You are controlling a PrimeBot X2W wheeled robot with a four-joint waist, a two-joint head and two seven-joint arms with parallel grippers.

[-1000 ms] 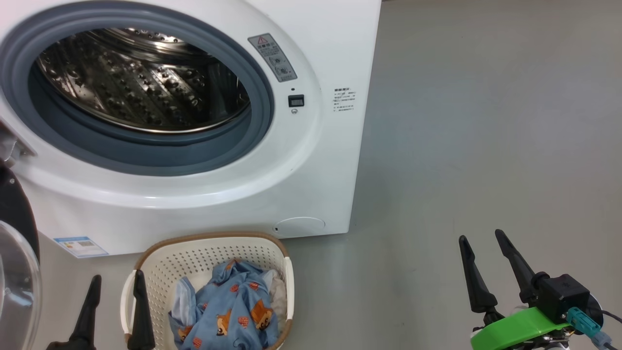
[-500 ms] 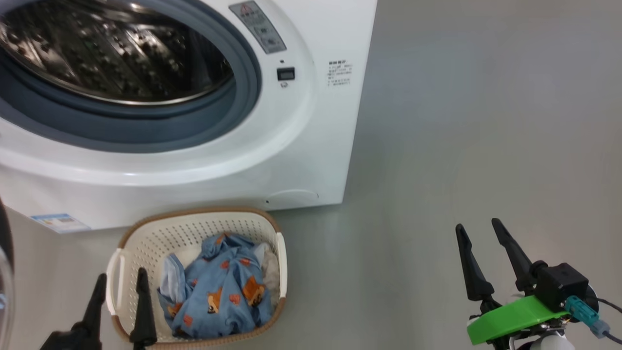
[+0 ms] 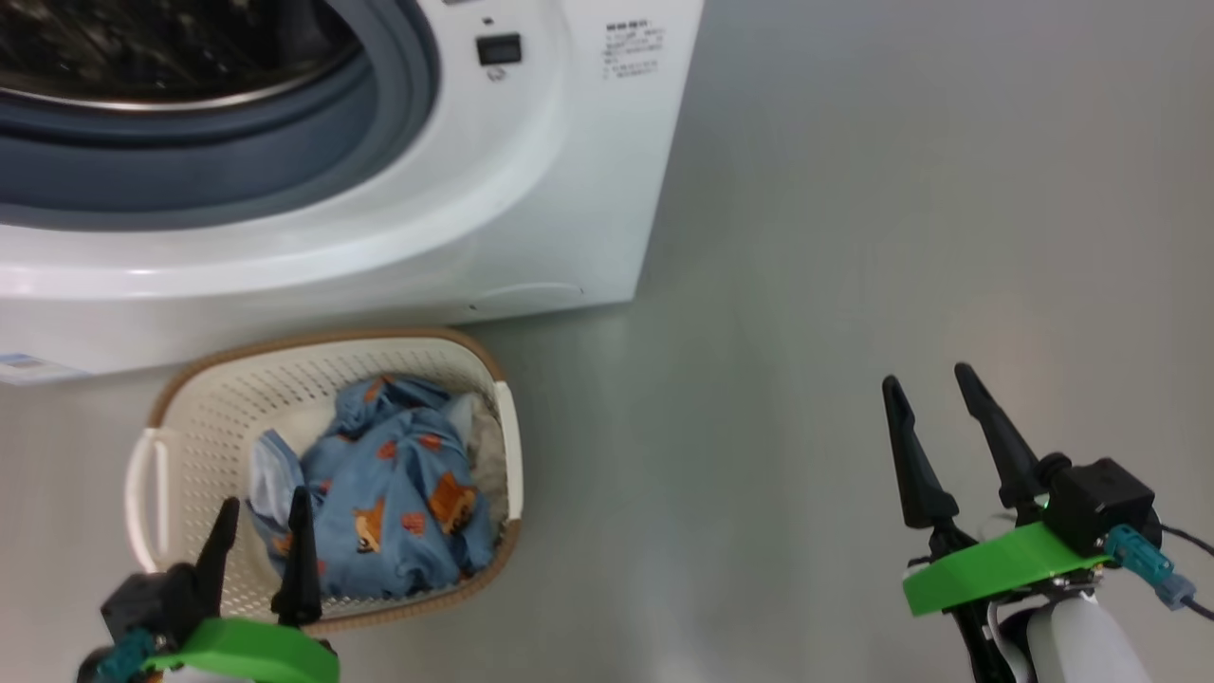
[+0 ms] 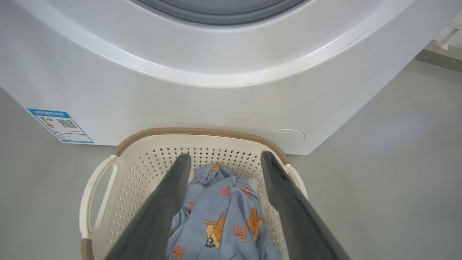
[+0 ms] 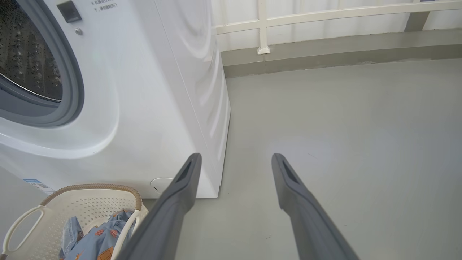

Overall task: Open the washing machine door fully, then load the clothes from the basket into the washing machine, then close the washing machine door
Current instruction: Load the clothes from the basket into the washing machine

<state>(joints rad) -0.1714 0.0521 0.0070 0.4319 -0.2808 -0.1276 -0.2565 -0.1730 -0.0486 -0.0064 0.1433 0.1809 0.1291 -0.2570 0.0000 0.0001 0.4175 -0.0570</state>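
The left gripper [image 3: 265,498], fingers spread apart, is moving in over the basket [image 3: 322,339], the bear-print clothes [image 3: 398,503] now just beyond its tips, so loading seems to be starting.

The left gripper [image 3: 265,498] and right gripper [image 3: 927,374] are each formed of two long, tapering dark fingers [image 3: 912,465] on a bright green plastic bracket [image 3: 996,567]; a teal connector [image 3: 1133,569], seemingly cabled, is fitted.

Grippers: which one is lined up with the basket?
The left gripper: open, aimed at the clothes in the basket. The right gripper is open over bare floor.
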